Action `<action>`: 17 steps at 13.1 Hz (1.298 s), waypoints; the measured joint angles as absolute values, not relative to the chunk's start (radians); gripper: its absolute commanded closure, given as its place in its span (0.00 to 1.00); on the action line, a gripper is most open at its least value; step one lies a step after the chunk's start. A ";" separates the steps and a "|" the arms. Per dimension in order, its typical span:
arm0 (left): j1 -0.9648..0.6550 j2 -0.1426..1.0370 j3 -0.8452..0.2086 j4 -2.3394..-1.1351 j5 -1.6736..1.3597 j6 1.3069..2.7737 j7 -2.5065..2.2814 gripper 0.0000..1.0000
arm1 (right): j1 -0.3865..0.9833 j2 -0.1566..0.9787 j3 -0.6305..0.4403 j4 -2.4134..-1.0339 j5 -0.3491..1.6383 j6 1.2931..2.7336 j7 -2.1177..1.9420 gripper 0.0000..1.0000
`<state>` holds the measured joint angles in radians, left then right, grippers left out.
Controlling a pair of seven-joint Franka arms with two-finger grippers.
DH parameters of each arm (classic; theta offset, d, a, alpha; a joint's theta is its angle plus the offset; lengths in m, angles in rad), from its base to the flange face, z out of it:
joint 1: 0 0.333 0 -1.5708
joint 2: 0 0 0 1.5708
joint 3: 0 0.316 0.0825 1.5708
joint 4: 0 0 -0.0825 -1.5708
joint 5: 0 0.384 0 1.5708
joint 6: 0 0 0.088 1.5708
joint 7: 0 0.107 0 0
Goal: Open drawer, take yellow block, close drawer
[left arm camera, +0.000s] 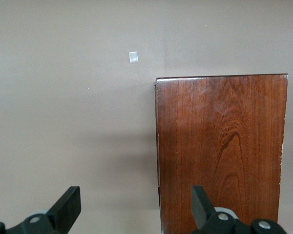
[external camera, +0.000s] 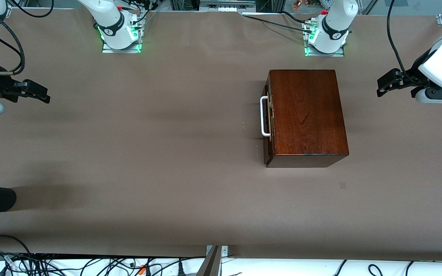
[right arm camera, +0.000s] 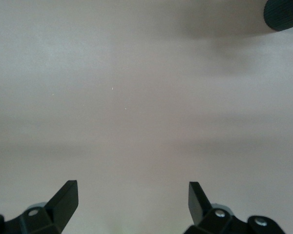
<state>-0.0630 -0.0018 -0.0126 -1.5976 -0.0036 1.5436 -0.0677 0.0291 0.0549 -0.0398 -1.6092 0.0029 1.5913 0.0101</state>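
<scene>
Brown table covering (external camera: 148, 161) fills the front view, with one glossy dark wooden box (external camera: 307, 115) standing toward the left arm's end, at about three o'clock from the table's middle. Its one drawer (external camera: 269, 119) is shut flush, the single white handle (external camera: 264, 116) on the box's nine o'clock face, turned toward the right arm's end. No yellow block shows anywhere; I judge it lies inside the shut drawer. So the task stands at its very first step, nothing yet opened. Two grippers are in sight: the left gripper (external camera: 388, 82) hangs over bare table at the box's two o'clock, fingers (left arm camera: 68, 204) spread wide apart and empty; the right gripper (external camera: 38, 94) hangs over the table's nine o'clock edge, likewise spread and empty. Next, one gripper must probably reach the handle, straddle the bar, close on it, and pull straight toward nine o'clock
</scene>
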 measured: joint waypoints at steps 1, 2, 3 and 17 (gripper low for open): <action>-0.063 -0.002 -0.013 -1.597 -0.004 1.532 -0.068 0.00 | 0.029 0.055 -0.040 -1.609 0.003 1.591 0.010 0.00; -0.063 -0.002 -0.013 -1.597 -0.004 1.519 -0.068 0.00 | 0.029 0.055 -0.040 -1.609 0.003 1.591 0.010 0.00; -0.063 -0.002 -0.013 -1.597 -0.004 1.506 -0.070 0.00 | 0.029 0.055 -0.040 -1.609 0.003 1.591 0.010 0.00; -0.139 0.229 -0.254 -1.597 -0.046 1.592 -0.135 0.00 | 0.029 0.055 -0.040 -1.609 0.003 1.592 0.010 0.00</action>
